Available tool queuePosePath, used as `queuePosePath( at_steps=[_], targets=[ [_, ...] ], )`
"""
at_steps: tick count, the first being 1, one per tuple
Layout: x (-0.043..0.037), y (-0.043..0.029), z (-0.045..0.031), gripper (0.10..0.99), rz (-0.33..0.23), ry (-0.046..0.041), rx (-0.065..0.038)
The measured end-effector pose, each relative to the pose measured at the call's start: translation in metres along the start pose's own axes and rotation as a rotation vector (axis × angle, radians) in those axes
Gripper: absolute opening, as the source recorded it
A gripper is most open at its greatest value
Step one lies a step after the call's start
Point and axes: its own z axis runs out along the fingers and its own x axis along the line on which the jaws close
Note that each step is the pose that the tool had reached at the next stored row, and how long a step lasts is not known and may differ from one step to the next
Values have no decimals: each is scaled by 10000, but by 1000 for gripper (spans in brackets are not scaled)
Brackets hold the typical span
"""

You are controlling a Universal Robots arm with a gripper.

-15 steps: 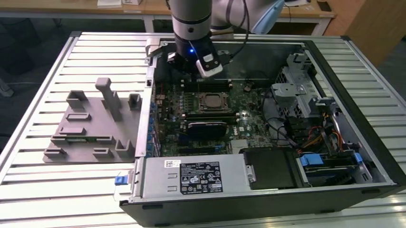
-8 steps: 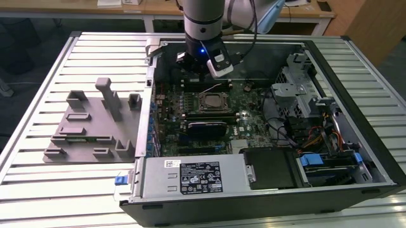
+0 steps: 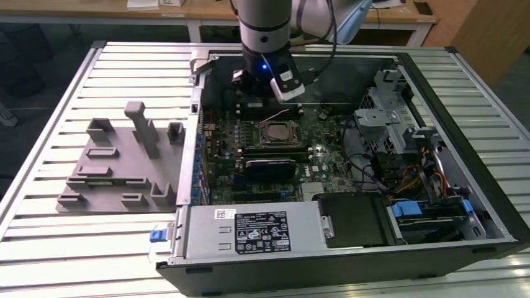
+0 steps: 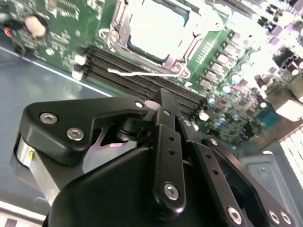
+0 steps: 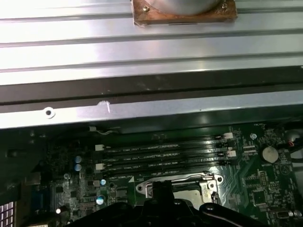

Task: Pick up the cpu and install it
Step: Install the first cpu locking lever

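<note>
A slatted metal table (image 3: 49, 205) stands before wooden desks (image 3: 198, 15).

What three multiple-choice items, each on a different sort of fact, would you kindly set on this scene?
1. Where is the gripper? A over the motherboard inside the computer case; B over a cardboard box; C over a sink.
2. What colour is the motherboard? A red; B green; C white.
3. How is the case's side? A open; B shut by a panel; C draped with cloth.
Answers: 1 A, the exterior view shows it above the board; 2 B, the board is green in both wrist views; 3 A, the insides lie bare.
</note>
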Motion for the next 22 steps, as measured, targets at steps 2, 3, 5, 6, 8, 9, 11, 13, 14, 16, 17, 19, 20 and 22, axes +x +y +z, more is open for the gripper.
queuePosePath(
  at_steps=[2, 3, 5, 6, 8, 9, 11, 13, 14, 16, 17, 19, 20, 22],
  targets=[
    [1, -2, 9, 106, 89, -176, 81],
    [1, -4, 14, 106, 140, -250, 103],
    [2, -8, 33, 106, 235, -347, 113],
    [3, -10, 44, 106, 279, -377, 115],
    [3, -16, 71, 106, 367, -425, 119],
    [3, -18, 84, 106, 413, -448, 122],
    [3, -24, 112, 106, 503, -480, 129],
    [5, -30, 139, 106, 643, -509, 142],
    [4, -33, 154, 106, 723, -526, 148],
    [2, -39, 185, 106, 872, -557, 159],
    [1, -41, 197, 106, 943, -572, 165],
    [-4, -45, 221, 106, 1076, -599, 175],
    [-8, -47, 229, 106, 1132, -610, 181],
    [-21, -49, 246, 106, 1231, -631, 189]
  ],
)
